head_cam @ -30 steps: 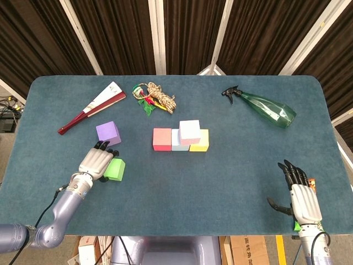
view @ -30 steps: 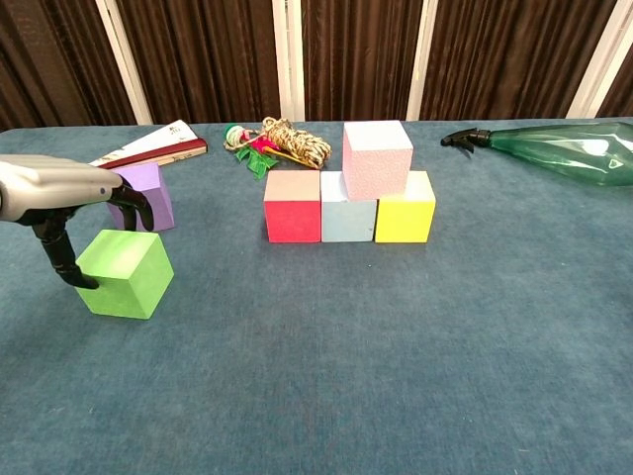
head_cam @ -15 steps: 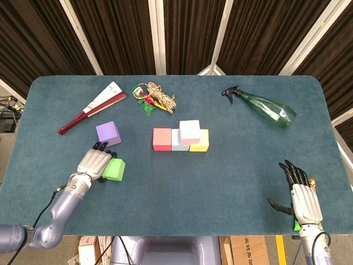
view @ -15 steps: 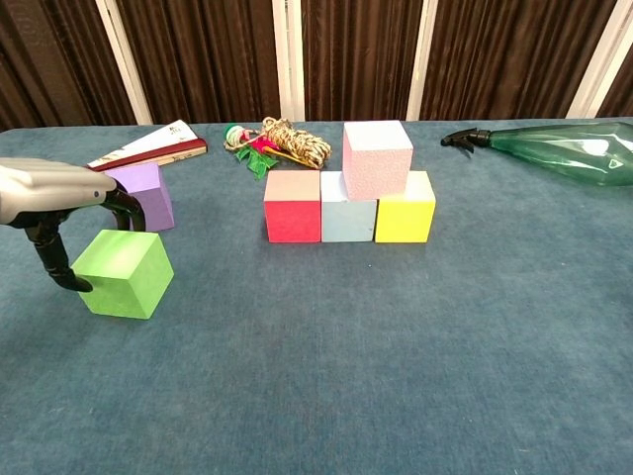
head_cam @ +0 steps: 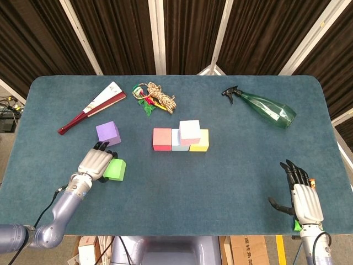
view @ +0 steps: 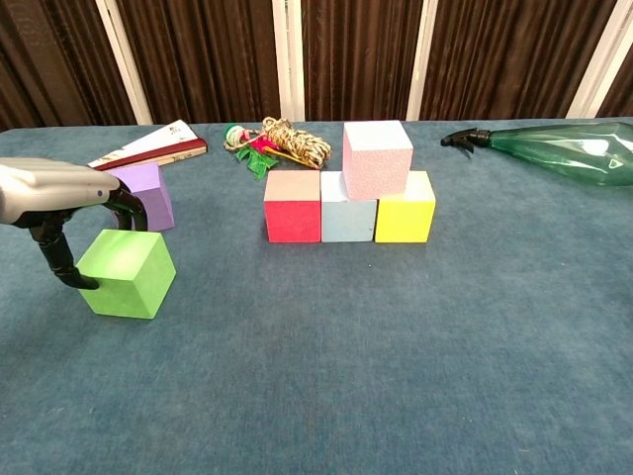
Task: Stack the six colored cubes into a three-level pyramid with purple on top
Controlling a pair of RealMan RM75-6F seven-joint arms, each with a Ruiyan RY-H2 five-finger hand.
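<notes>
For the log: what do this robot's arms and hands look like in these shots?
Both hands, the left hand and the right hand, have silver-grey ribbed backs and black fingers. The left forearm is smooth and metallic lavender-grey, with a thin black cable running beside its wrist. A green object on the table shows from under the right wrist.

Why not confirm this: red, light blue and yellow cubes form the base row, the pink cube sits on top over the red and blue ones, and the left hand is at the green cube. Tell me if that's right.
One detail is wrong. The pink cube sits over the light blue cube and yellow cube, not over the red cube; the chest view shows it. The base row and the left hand at the green cube are as you said.
</notes>
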